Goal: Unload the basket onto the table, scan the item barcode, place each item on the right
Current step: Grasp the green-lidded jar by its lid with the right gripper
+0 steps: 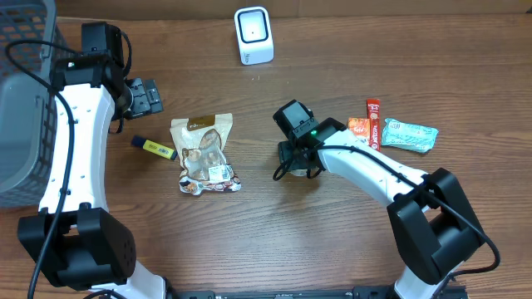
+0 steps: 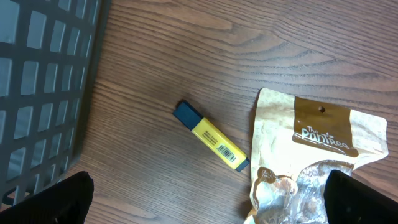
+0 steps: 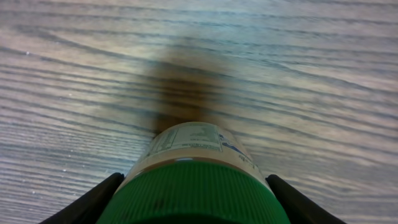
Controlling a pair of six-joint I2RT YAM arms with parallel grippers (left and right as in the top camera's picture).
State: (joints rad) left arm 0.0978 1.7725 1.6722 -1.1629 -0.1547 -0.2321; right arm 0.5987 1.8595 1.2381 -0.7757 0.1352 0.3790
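A bottle point(image 3: 196, 186) with a green ribbed cap and a pale label stands on the wood table, cap toward the right wrist camera. My right gripper point(image 3: 194, 199) has one black finger against each side of the cap and is shut on it. From overhead the right gripper point(image 1: 296, 152) covers the bottle at table centre. The white barcode scanner point(image 1: 253, 35) stands at the far edge. My left gripper point(image 1: 146, 96) hovers at the left, open and holding nothing. In the left wrist view the left gripper point(image 2: 205, 205) has its fingertips wide apart above the highlighter and the snack pouch.
A yellow highlighter point(image 1: 155, 147) point(image 2: 211, 137) and a brown snack pouch point(image 1: 204, 154) point(image 2: 317, 149) lie left of centre. A grey basket point(image 1: 25, 124) point(image 2: 43, 74) sits at the left edge. Red point(image 1: 373, 120), orange point(image 1: 358, 127) and teal point(image 1: 409, 134) packets lie at the right.
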